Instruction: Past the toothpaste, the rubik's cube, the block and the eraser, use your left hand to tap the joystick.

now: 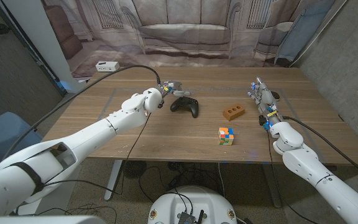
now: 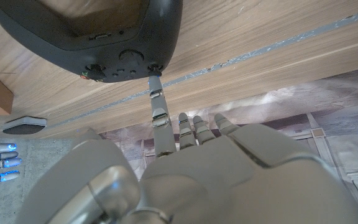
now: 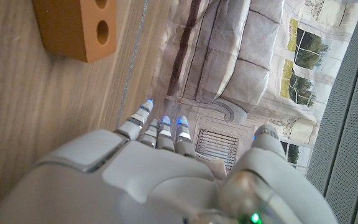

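The joystick (image 1: 186, 106) is a black game controller lying at mid-table. My left hand (image 1: 166, 89) hovers just behind its left end, holding nothing. In the left wrist view one outstretched finger (image 2: 158, 99) touches the controller's (image 2: 86, 37) rim by a small knob, while the other fingers stay shorter beside it. An orange block with holes (image 1: 234, 112) lies to the right of the controller. The rubik's cube (image 1: 226, 135) sits nearer the front edge. My right hand (image 1: 263, 97) stands at the right with its fingers straight and empty. A dark flat eraser (image 1: 273, 95) lies just to the right of it.
A white power strip (image 1: 106, 66) sits at the table's far left corner. A blue chair (image 1: 5, 127) stands left of the table. The block (image 3: 82, 25) lies to the left of my right hand (image 3: 166, 180). Bare wood (image 1: 166, 140) spans the front left.
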`<state>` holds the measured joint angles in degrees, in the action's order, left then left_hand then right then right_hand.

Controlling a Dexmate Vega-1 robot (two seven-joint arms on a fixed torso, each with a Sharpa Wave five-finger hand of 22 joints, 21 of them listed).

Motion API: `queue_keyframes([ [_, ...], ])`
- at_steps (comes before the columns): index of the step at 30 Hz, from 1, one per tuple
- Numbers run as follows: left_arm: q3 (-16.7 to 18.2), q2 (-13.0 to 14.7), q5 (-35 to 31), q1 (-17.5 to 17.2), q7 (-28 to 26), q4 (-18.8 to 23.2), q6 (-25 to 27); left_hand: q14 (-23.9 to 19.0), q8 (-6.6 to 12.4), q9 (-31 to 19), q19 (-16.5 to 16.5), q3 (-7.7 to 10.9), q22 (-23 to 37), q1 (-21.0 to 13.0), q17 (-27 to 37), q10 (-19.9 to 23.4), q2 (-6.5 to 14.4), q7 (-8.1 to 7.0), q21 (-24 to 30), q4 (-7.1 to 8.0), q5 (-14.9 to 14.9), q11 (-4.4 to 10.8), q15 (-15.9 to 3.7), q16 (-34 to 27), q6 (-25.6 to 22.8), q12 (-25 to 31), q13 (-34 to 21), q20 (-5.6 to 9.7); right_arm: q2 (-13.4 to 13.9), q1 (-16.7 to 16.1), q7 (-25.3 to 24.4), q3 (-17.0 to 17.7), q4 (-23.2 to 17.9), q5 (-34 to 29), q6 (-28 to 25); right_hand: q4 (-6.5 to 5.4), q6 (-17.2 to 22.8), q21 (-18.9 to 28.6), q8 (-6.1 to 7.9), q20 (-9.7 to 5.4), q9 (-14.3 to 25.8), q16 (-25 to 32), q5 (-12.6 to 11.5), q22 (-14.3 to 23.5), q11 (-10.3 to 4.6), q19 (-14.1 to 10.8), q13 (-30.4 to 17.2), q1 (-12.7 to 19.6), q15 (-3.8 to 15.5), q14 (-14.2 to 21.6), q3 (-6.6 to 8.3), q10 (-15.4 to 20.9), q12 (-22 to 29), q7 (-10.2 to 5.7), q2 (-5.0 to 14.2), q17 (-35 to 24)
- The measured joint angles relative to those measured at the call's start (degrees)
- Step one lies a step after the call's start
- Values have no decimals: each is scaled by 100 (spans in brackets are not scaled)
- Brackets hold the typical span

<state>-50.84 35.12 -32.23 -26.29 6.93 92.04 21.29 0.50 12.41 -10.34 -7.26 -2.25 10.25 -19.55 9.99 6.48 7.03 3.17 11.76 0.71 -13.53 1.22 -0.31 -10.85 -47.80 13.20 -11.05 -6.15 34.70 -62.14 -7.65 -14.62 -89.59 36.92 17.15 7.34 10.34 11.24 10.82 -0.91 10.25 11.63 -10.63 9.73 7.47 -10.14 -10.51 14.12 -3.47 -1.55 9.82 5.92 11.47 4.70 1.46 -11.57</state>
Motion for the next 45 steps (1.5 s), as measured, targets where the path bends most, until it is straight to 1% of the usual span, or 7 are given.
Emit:
queue_keyframes([
  [12,-9,17,-3,-30,21,30,23,0,-4,6,31,24,0,0,0,0,0,0,0,-24,45,0,0,0,-2,0,0,-31,0,-19,-8,-1,-15,4,-2,0,0,0,0,0,0,0,0,0,0,0,0,0,0,0,0,0,0,0,0,0],
  [17,-5,26,8,-48,11,41,31,-31,-6,7,31,43,0,-30,0,19,30,58,0,-43,45,-20,31,0,-264,0,0,-31,6,-21,-19,-3,-31,-1,-7,0,0,0,0,0,0,0,0,0,0,0,0,0,0,0,0,0,0,0,0,0],
  [20,2,28,21,-62,-1,41,36,-31,-6,4,31,48,0,-30,0,50,30,62,0,-48,45,11,31,0,-269,0,0,-31,10,-21,-29,-5,-44,-9,-16,0,0,0,0,0,0,0,0,0,0,0,0,0,0,0,0,0,0,0,0,0],
  [32,11,34,46,-88,-28,43,67,-31,45,1,31,69,0,-83,0,50,37,64,0,-69,89,11,31,0,-412,0,0,-31,28,-41,-74,-6,-94,-30,-54,0,0,0,0,0,0,0,0,0,0,0,0,-30,0,0,0,0,0,0,30,0],
  [36,9,34,45,-93,-31,43,83,-31,45,1,31,70,0,-83,0,81,37,64,0,-70,89,42,31,0,-413,0,0,-31,34,-48,-79,-6,-108,-32,-61,0,0,0,0,0,0,0,0,0,0,0,0,-30,0,0,0,0,0,0,30,0],
  [44,-19,23,20,-103,-42,46,140,-61,90,10,31,90,0,-84,0,81,38,81,0,-90,89,42,0,0,-577,0,0,-31,49,-68,-83,7,-132,-31,-77,0,0,0,0,0,0,0,0,0,0,0,0,-30,0,0,0,0,0,0,30,0],
  [45,-28,20,12,-107,-42,48,152,-62,90,9,31,94,0,-115,0,81,69,75,0,-94,89,42,0,0,-605,0,0,-31,52,-73,-83,12,-136,-28,-78,0,0,0,0,0,0,0,0,0,0,0,0,-30,0,0,0,0,0,0,30,0],
])
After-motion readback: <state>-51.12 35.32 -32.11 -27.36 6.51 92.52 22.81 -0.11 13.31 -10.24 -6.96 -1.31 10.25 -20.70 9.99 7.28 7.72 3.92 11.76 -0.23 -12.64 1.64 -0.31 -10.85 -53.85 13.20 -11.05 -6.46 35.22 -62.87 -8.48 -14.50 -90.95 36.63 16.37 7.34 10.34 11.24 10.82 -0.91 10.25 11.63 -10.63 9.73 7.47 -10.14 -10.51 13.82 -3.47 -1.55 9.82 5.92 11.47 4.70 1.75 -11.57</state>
